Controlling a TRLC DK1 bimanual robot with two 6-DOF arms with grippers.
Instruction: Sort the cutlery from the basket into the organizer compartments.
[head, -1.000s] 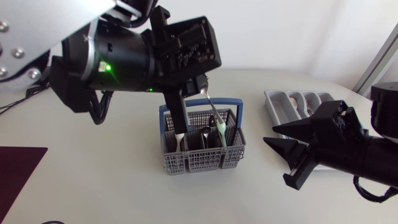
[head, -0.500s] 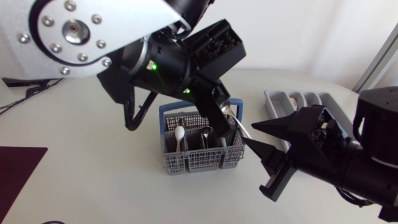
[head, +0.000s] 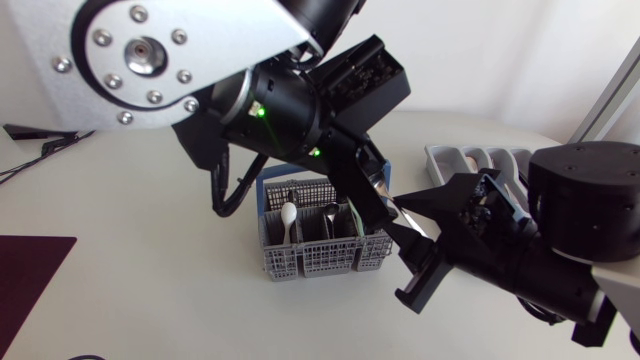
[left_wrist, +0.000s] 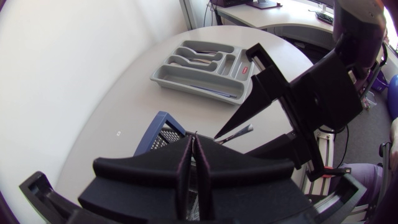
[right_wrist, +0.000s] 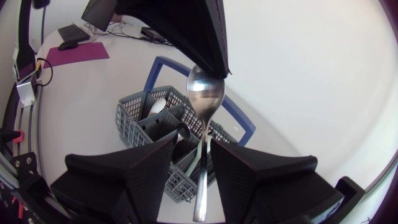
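Since the earlier frame, the right claw (head: 392, 214) has been brought up to the left claw (head: 378, 210) above the basket (head: 320, 255). In the head view, the organizer (head: 480, 160) is seen behind them on the table (head: 150, 260). In the left wrist view, the left claw is clamped on the spoon (left_wrist: 234, 133). In the right wrist view, the spoon's handle is seen between the right claw's parted fingers.
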